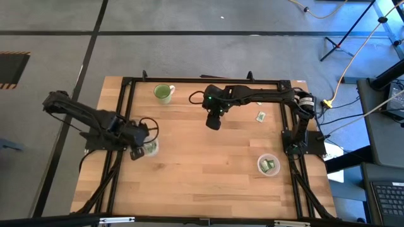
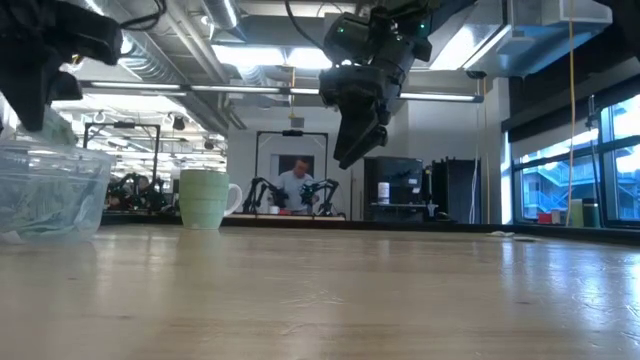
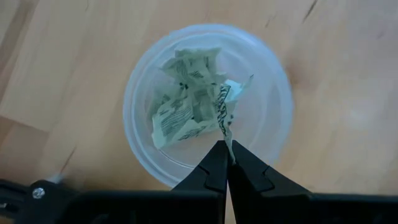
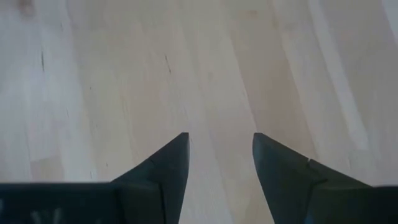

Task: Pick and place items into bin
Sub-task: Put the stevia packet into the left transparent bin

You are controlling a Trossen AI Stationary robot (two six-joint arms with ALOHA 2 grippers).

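- While the left tool (image 3: 225,149) hangs directly over a clear bin (image 3: 273,118), its fingers are pinched together on the tip of one green-and-white packet (image 3: 225,106), which dangles above crumpled packets (image 3: 183,106) beneath it.
- Only the left wrist view shows that pinch; from overhead the left tool (image 1: 136,153) covers most of the bin.
- Overhead, the right tool (image 1: 213,122) hovers mid-bench, fingers spread and empty over bare wood; a lone packet (image 1: 260,116) lies off to its side, and a second container (image 1: 268,165) holds more.
- At bench level, the bin (image 2: 50,195) is cut off at the edge; a mug (image 2: 205,198) stands beyond.
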